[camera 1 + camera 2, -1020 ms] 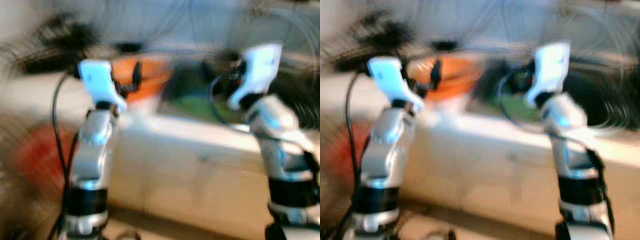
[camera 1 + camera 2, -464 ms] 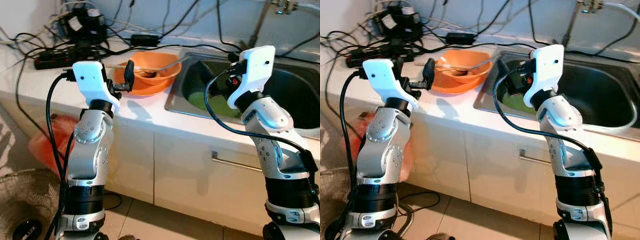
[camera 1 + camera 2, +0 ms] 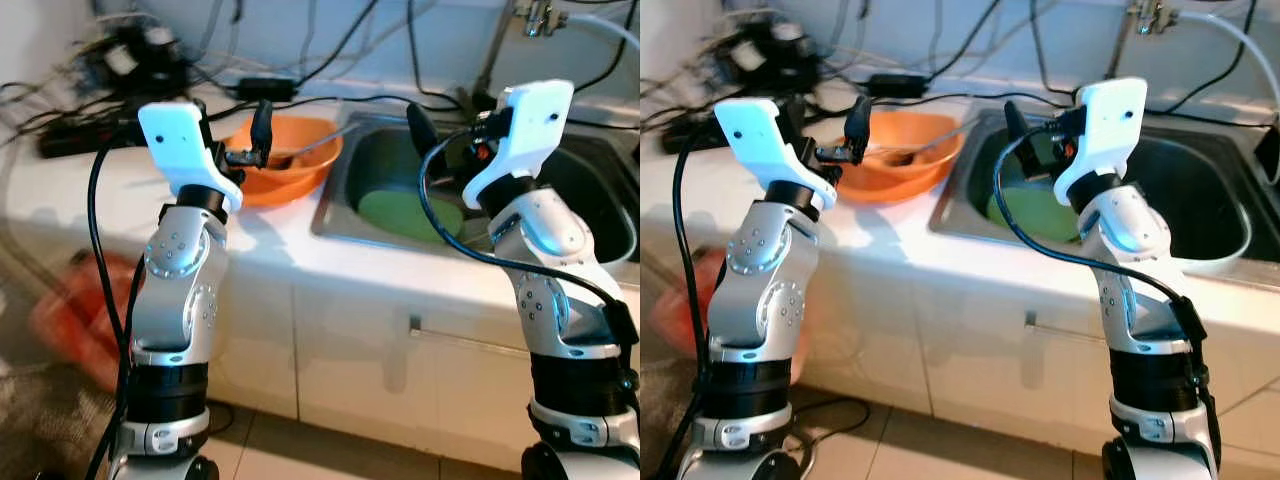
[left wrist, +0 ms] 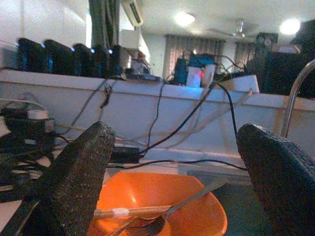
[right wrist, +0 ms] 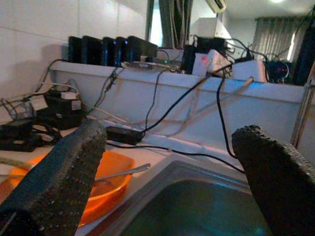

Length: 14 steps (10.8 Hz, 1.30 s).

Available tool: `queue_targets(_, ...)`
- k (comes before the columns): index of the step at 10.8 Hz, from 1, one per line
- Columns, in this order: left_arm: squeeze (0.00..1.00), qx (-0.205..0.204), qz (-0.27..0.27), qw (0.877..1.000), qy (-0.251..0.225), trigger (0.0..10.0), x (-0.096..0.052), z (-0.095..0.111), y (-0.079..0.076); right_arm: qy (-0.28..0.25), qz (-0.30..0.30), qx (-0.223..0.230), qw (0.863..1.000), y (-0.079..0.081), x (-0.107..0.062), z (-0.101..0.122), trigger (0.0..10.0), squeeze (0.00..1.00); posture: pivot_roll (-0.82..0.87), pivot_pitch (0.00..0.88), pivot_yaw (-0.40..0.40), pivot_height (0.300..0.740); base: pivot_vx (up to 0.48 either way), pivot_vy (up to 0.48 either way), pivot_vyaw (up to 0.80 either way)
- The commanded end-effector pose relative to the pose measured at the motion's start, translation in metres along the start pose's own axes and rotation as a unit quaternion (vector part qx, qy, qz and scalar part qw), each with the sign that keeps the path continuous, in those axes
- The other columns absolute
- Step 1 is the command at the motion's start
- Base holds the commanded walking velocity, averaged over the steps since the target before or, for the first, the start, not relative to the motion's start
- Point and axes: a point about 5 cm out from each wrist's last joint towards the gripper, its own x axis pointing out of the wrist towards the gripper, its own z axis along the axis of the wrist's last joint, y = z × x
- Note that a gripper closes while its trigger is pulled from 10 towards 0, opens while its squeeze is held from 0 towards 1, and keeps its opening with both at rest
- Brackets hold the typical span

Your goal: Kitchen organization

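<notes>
1. A white countertop (image 3: 260, 225) with a steel sink (image 3: 345, 165) set into it is being faced, both silver arms being held up in front of it.
2. The left gripper (image 4: 172, 172) is being held well above the counter, short of an orange bowl (image 3: 290, 160), fingers (image 4: 78, 182) spread wide, nothing being pinched.
3. The orange bowl is sitting on the counter just left of the sink, with a spoon (image 4: 167, 216) and what looks like a wooden stick (image 4: 128, 212) lying in it; the spoon handle is sticking out toward the sink.
4. The right gripper (image 5: 167, 182) is being held over the sink's left end, fingers (image 5: 64, 182) also spread apart and empty.
5. Something green and flat (image 3: 410, 212) is lying in the sink bottom; what it is can't be told.
6. A tangle of black cables and power strips (image 3: 120, 70) is sitting at the far left of the counter, and a faucet pipe (image 3: 500, 50) is rising behind the sink.
7. Something red-orange (image 3: 65, 315) is hanging against the cabinet front at the left, too blurred to name.
</notes>
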Motion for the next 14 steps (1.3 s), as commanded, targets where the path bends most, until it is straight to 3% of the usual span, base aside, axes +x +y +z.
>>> queue_targets(1, 0.0, 0.0, -0.001, 1.0, -0.004, 10.0, 0.0022, 0.0046, 0.0003, -0.014, -0.003, -0.003, 1.0, -0.0009, 0.0012, 0.0068, 10.0, 0.0, 0.02, 0.046, 0.024, 0.74, 0.439, 0.0, 0.0)
queue_targets(5, 0.0, -0.005, -0.004, 1.0, -0.004, 10.0, 0.0015, 0.0062, -0.0023, -0.01, 0.0, -0.003, 1.0, -0.0001, 0.0004, 0.0043, 10.0, 0.0, 0.02, 0.052, 0.025, 0.74, 0.424, 0.0, 0.0)
queue_targets(13, 0.0, 0.008, 0.015, 1.0, -0.003, 10.0, -0.0005, 0.0068, 0.0027, 0.0, 0.014, -0.007, 1.0, 0.0036, 0.0004, -0.0005, 10.0, 0.0, 0.03, 0.051, 0.028, 0.74, 0.0, 0.0, 0.0)
queue_targets(14, 0.0, 0.012, 0.02, 1.0, -0.007, 10.0, 0.0, 0.0077, 0.0045, 0.001, 0.015, -0.009, 1.0, 0.0043, 0.0006, -0.001, 10.0, 0.0, 0.03, 0.049, 0.027, 0.74, 0.0, 0.0, 0.8)
